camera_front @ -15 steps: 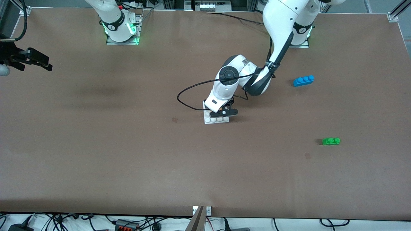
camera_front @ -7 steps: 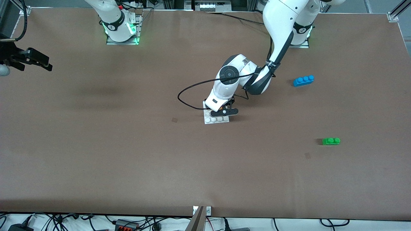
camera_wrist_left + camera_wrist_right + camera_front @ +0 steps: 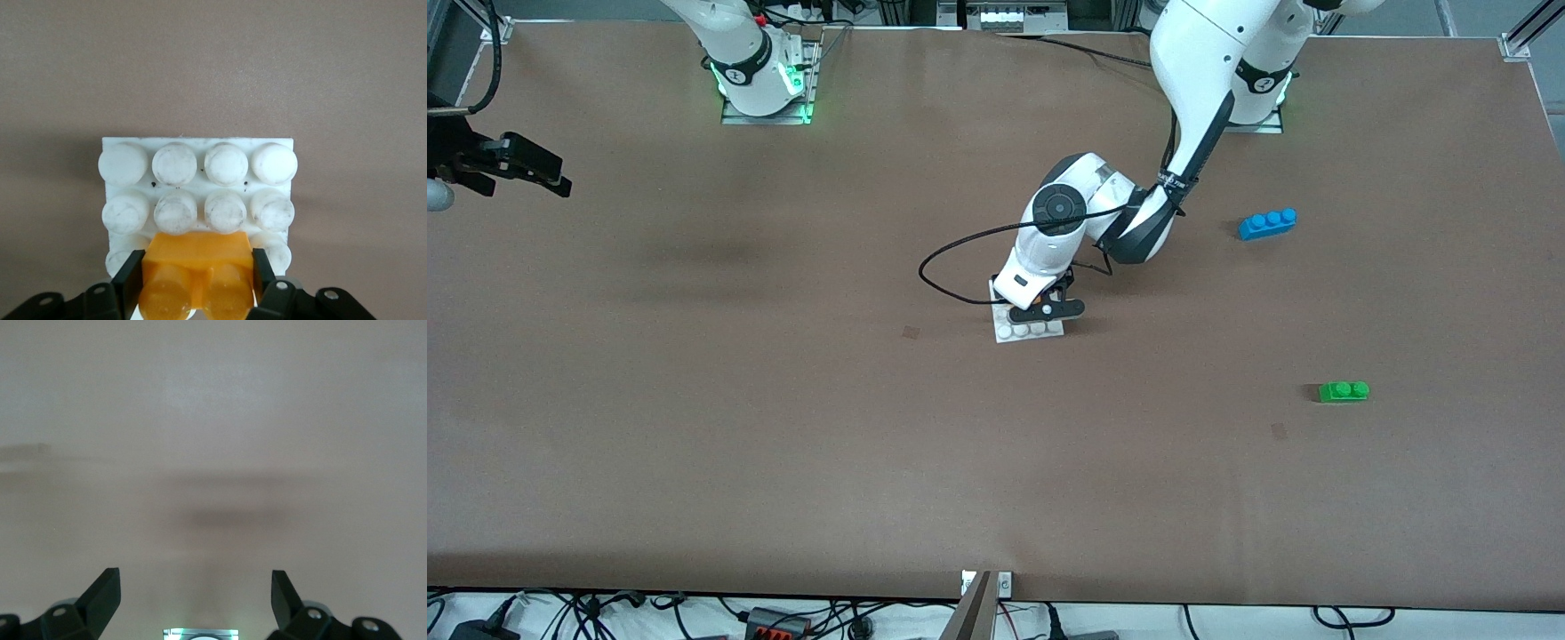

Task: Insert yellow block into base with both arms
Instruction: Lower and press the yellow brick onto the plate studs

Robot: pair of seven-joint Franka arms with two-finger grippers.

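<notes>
The left gripper [image 3: 198, 283] was clamped on the yellow block [image 3: 199, 273], one black finger [image 3: 129, 280] pressed against each of its short sides. It held the block down over the base [image 3: 197, 200], at the rows of studs nearest the gripper; the block covered part of those rows, but whether it was fully seated on them could not be told. In the front view the same gripper [image 3: 1047, 309] sat low over the base [image 3: 1031, 330], hiding all but the row of studs nearest the front camera, and only a sliver of orange showed between the fingers. The left arm [image 3: 1120, 213] reached down to the base from its mount at the table's edge, a black cable [image 3: 951, 258] looping out from its wrist.

The base lay flat on the brown table [image 3: 783, 427], near its middle. A blue brick [image 3: 1267, 223] lay well apart from the base toward the left arm's end of the table, farther from the front camera than the base. A green brick [image 3: 1344, 391] lay further toward that end, nearer to the camera than the base.

The right gripper [image 3: 511, 164] waited well apart from the base, over the right arm's end of the table, its fingers [image 3: 100, 597] spread wide and holding nothing.
</notes>
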